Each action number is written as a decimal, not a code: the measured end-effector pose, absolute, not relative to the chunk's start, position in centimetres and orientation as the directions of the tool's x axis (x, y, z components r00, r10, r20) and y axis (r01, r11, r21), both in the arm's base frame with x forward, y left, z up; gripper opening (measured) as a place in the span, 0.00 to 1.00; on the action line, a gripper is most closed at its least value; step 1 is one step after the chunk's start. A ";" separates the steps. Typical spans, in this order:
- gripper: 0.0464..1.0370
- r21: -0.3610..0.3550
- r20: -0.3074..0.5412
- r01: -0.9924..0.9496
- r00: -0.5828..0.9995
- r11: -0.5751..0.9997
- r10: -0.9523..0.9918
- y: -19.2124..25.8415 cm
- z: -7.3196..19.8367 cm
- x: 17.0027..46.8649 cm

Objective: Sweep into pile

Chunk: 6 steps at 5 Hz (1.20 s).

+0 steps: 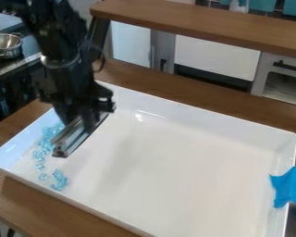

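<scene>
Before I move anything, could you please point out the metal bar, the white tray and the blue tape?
Metal bar (70,136): camera view, its silver side.
White tray (175,171): camera view, bare part of its floor.
Blue tape (290,186): camera view, middle of its visible surface.

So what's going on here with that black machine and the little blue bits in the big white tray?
A black robot arm has its gripper over the white tray, with a silvery bar below it, seemingly a tool for sweeping. The small, clear blue pieces lie beside the bar, toward the picture's left end of the tray. The job is to sweep them into a pile, but for now they form a loose, straggling trail.
</scene>
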<state>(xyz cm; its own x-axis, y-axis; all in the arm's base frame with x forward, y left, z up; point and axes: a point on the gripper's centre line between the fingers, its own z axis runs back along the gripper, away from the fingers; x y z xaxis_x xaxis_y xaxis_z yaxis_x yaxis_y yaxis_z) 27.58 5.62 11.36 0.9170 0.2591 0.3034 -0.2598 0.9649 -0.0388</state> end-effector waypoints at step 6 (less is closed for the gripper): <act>0.32 0.153 0.380 -0.145 0.922 0.977 0.077 6.8 4.1 27.6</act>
<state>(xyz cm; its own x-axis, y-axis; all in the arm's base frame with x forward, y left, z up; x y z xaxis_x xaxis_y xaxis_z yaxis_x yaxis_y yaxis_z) 27.58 6.81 4.14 0.9216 0.0775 0.3804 -0.1455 0.9774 0.1534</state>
